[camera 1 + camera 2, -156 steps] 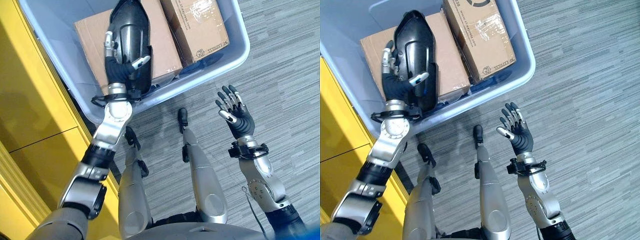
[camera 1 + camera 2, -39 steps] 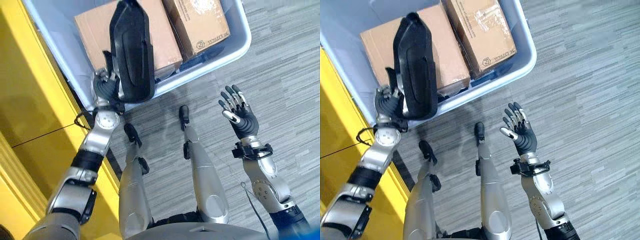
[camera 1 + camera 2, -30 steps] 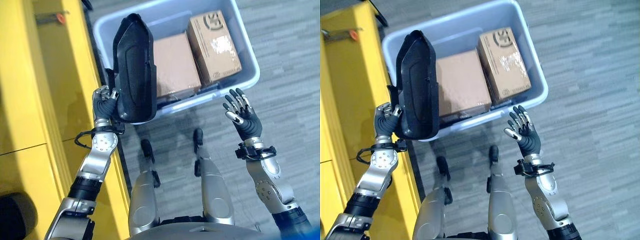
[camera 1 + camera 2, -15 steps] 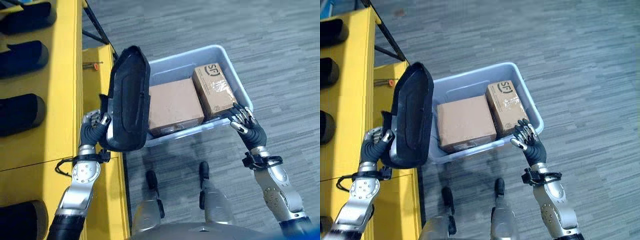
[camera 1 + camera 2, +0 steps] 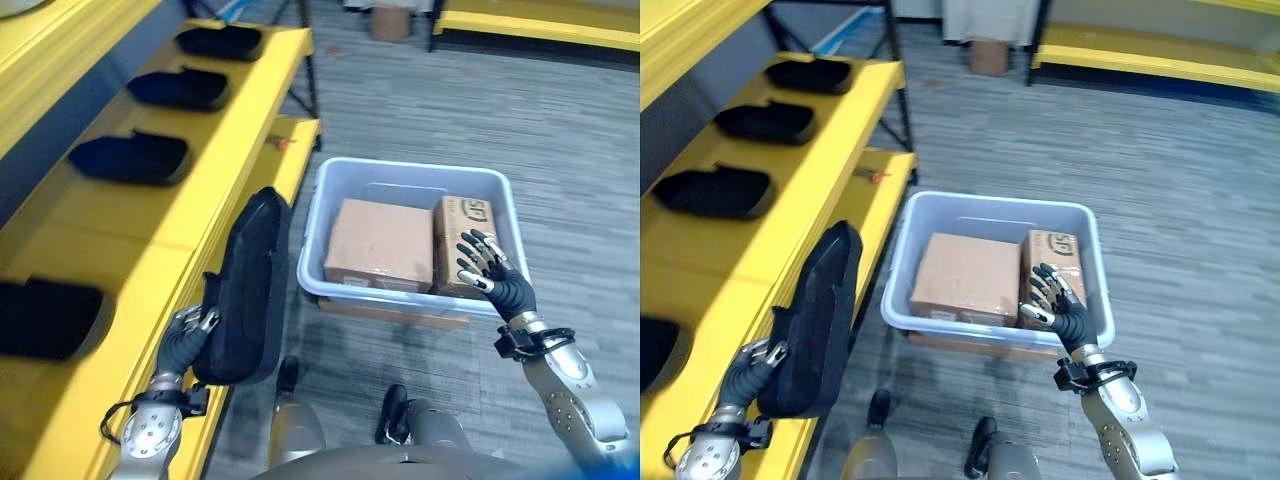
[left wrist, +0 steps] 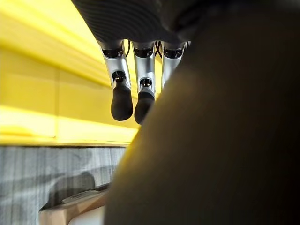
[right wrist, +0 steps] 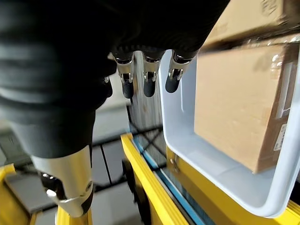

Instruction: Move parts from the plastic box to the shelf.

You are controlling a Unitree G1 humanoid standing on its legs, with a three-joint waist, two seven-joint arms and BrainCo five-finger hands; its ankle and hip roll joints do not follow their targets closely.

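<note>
The left hand [image 5: 185, 335] has its fingers [image 6: 123, 101] curled round a long black part [image 5: 243, 290], holding it pointing forward just beside the yellow shelf [image 5: 150, 205], while the right hand [image 5: 500, 280] hangs empty with fingers spread above the plastic box [image 5: 400, 195] holding two cardboard boxes [image 5: 378, 245].

Head pair: look down and forward from above, sharing the yellow shelf [image 5: 150, 215], plastic box [image 5: 992, 212] and grey floor [image 5: 560, 120] (slightly offset). Left wrist: very close, along its fingers [image 6: 123, 96] toward the shelf. Right wrist: close, past its fingers [image 7: 149, 75] to the box.
</note>
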